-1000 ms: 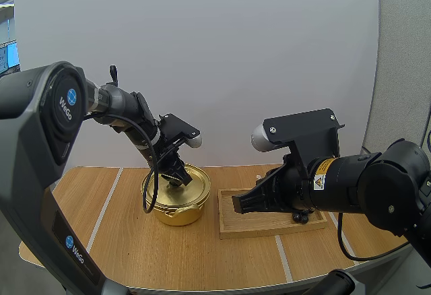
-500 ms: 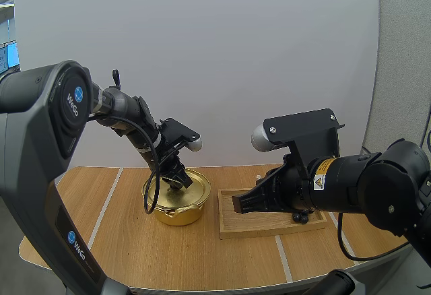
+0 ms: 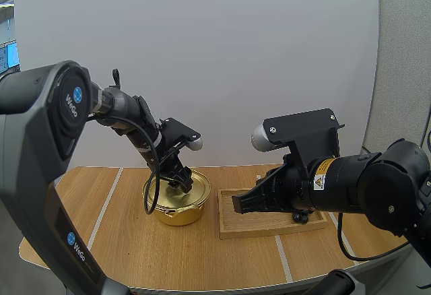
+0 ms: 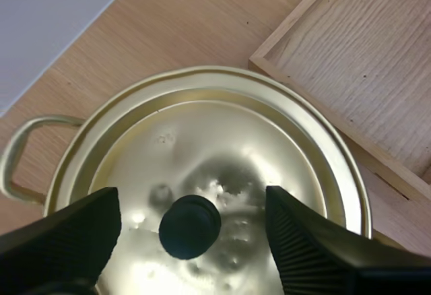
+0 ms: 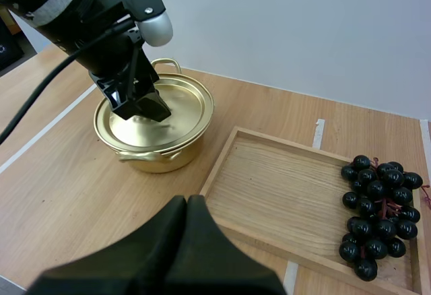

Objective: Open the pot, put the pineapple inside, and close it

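A gold pot (image 3: 176,204) stands on the table with its gold lid (image 4: 269,153) seated on it. The lid's black knob (image 4: 190,226) sits between the fingers of my left gripper (image 4: 192,204), which are open and stand apart on either side without touching it. From above, my left gripper (image 3: 180,182) hovers right over the lid. My right gripper (image 3: 237,204) is shut on nothing, its tips (image 5: 187,204) together over the near edge of the wooden tray (image 5: 269,180). A bunch of dark grapes (image 5: 377,204) lies at the tray's right end.
The tray (image 3: 269,224) lies just right of the pot, close to its rim. Bare wooden table surrounds both, with room to the left of the pot and along the front edge.
My left gripper lowered slightly onto the pot, then opened its fingers off the lid's knob. The lid now rests on the pot. The right arm has not moved.
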You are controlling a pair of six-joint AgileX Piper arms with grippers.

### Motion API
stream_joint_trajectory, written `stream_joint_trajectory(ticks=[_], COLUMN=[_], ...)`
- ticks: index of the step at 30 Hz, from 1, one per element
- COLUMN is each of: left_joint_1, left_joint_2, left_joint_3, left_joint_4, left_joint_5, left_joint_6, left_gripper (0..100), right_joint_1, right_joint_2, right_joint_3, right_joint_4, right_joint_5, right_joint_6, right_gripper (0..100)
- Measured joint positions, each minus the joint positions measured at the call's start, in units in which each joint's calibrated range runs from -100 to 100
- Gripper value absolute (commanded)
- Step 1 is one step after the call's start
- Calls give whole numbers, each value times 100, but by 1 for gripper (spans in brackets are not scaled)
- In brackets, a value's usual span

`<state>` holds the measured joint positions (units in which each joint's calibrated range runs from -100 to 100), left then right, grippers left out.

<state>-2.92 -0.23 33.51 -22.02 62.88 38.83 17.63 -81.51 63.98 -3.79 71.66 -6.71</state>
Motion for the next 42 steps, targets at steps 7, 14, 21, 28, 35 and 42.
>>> stream_joint_trajectory(ticks=[7, 14, 21, 28, 35, 42], left_joint_1=[0, 0, 0, 0, 0, 0], left_joint_2=[-599, -1768, -3925, -5910, -6833, -7279], left_joint_3=[3, -65, -324, -339, -353, -353], left_joint_4=[81, 237, 249, 260, 260, 260], left_joint_5=[-42, 50, 491, 777, 2170, 2743], left_joint_6=[66, 79, 79, -33, -723, -1150], left_gripper=[100, 100, 100, 100, 100, 100], right_joint_1=[0, 0, 0, 0, 0, 0], right_joint_2=[0, 0, 0, 0, 0, 0], right_joint_3=[0, 0, 0, 0, 0, 0], right_joint_4=[0, 0, 0, 0, 0, 0], right_joint_5=[0, 0, 0, 0, 0, 0], right_joint_6=[0, 0, 0, 0, 0, 0], right_gripper=[0, 0, 0, 0, 0, 0])
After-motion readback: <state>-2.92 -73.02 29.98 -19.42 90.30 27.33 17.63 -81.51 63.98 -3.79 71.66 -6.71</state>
